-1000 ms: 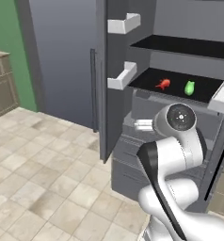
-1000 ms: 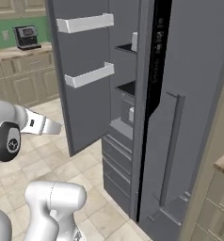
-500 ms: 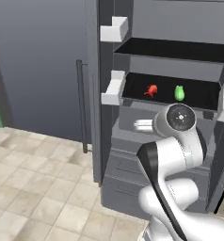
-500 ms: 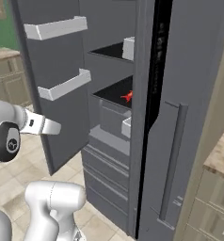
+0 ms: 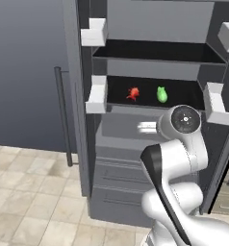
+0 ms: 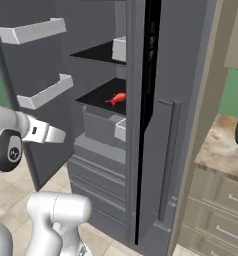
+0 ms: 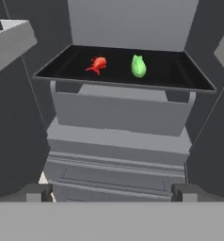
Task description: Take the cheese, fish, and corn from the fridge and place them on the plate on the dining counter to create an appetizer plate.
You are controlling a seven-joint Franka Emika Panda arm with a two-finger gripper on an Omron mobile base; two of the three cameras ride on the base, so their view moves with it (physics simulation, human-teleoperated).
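Jaws spread fully wide, holding and touching nothing, aimed at the open fridge. On its black lower shelf lie the fish at 11 o'clock and the corn apart from it at 1 o'clock. The fridge's top is cut off.

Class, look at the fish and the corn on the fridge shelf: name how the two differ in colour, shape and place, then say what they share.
Colour: the fish is red-orange; the corn is bright green.
Shape: the fish has a tail and fins sticking out; the corn is a smooth elongated lump.
Place: in the hand view, the fish lies left of the corn, apart from it.
Shared: both are small and rest on the same black shelf of the open fridge.
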